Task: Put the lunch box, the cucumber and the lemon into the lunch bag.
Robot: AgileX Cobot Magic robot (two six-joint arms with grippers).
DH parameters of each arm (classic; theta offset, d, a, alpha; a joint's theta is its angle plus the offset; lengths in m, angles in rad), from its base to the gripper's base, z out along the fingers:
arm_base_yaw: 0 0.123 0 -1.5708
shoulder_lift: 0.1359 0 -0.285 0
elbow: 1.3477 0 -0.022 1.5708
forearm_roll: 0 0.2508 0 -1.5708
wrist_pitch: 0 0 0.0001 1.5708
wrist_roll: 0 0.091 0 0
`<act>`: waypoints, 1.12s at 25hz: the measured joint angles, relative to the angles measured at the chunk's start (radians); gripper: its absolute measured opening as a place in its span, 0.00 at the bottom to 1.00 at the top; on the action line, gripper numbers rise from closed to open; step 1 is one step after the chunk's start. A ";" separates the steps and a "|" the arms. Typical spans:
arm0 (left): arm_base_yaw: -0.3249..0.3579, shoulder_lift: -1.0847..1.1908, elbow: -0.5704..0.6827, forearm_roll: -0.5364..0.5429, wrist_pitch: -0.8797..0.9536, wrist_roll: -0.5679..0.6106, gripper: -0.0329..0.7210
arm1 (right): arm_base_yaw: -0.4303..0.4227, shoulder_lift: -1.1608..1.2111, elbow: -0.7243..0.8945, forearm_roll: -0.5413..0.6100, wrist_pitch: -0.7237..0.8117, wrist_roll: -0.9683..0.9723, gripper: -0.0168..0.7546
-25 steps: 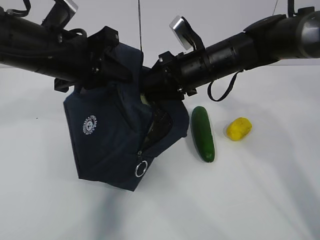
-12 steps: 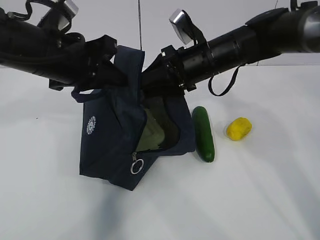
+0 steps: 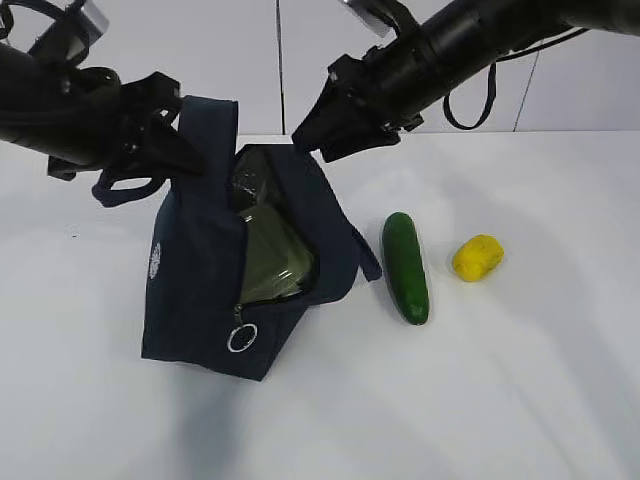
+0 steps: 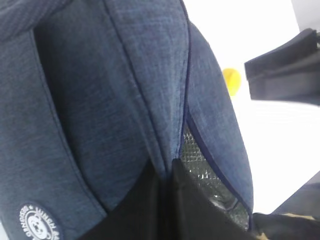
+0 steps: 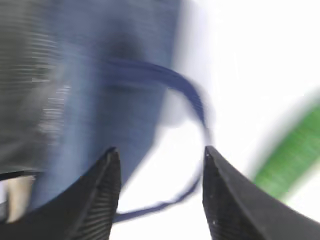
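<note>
The left arm reaches in from the left, its gripper with fingers pinched together on fabric. The right arm slants down from the upper right; its gripper hangs with its 2 fingers spread apart, gripping the navy bag's top edge.

A plain white table is seen across the lower part of the exterior view, its surface matte and softly shadowed. Behind it, a pale wall is seen, divided by thin dark vertical seams into panels. The same white tabletop is glimpsed in the left wrist view and, blurred, in the right wrist view.
</note>
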 joint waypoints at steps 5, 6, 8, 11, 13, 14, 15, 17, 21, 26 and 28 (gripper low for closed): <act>0.043 0.000 0.000 0.011 0.061 0.000 0.04 | -0.005 0.000 -0.034 -0.188 0.010 0.155 0.53; 0.047 0.000 0.000 0.015 0.067 0.000 0.04 | -0.005 0.000 -0.034 -0.241 0.012 0.194 0.53; 0.051 0.000 0.000 0.028 0.080 0.000 0.04 | -0.005 0.000 -0.034 -0.346 0.014 0.286 0.53; 0.052 0.000 0.000 0.052 0.082 0.000 0.04 | -0.008 0.000 -0.034 -0.495 0.016 0.422 0.53; 0.052 0.000 0.000 0.060 0.082 0.000 0.04 | -0.008 0.000 -0.036 -0.571 0.012 0.498 0.53; 0.052 0.000 0.000 0.060 0.082 0.000 0.04 | -0.008 0.000 -0.036 -0.595 0.007 0.541 0.53; 0.052 0.000 0.000 0.062 0.082 0.000 0.04 | -0.010 0.000 -0.036 -0.609 0.002 0.565 0.53; 0.052 0.000 0.000 0.062 0.082 0.000 0.04 | -0.010 0.000 -0.036 -0.619 -0.012 0.601 0.53; 0.052 0.000 0.000 0.064 0.082 0.000 0.04 | -0.010 0.001 -0.036 -0.645 -0.036 0.698 0.53; 0.052 0.000 0.000 0.066 0.082 0.000 0.04 | -0.010 0.048 -0.036 -0.697 -0.044 0.841 0.53; 0.052 0.000 0.000 0.066 0.082 0.000 0.04 | -0.010 0.070 -0.036 -0.704 -0.050 0.858 0.53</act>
